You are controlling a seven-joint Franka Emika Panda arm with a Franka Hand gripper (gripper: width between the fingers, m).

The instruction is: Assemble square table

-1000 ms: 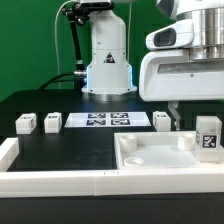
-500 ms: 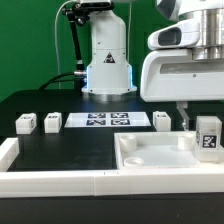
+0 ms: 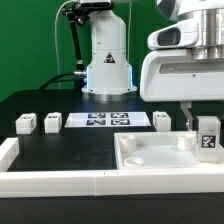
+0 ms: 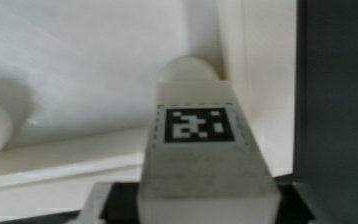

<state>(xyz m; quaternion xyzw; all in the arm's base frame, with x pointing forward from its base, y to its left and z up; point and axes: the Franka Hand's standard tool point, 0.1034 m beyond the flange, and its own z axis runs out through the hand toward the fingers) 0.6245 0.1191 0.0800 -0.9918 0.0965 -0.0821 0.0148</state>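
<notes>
Leg-fitting looks to be in hand: the claw (image 3: 200, 122) is clenched on a leg (image 3: 208, 138) above the tabletop (image 3: 150, 162). Next, I'd guess, it needs screwing into its corner hole.

Tabletop (image 3: 150, 140) cut off by exterior view's right edge, gripper (image 3: 192, 116) partly hidden behind leg (image 3: 208, 137), wrist view blurred

Black table (image 3: 70, 150) under everything, matte, dark. Marker board (image 3: 104, 121) lying flat toward back, about mid-table, two rows of black-and-white tags printed across it. Long white bar (image 3: 60, 183) running along near edge, seam partway along. Second white bar (image 3: 8, 152) at exterior view's left, meeting first at corner. Bright green wall (image 3: 30, 40) behind. Wrist view: dark strip of same table (image 4: 345, 100) visible.
</notes>
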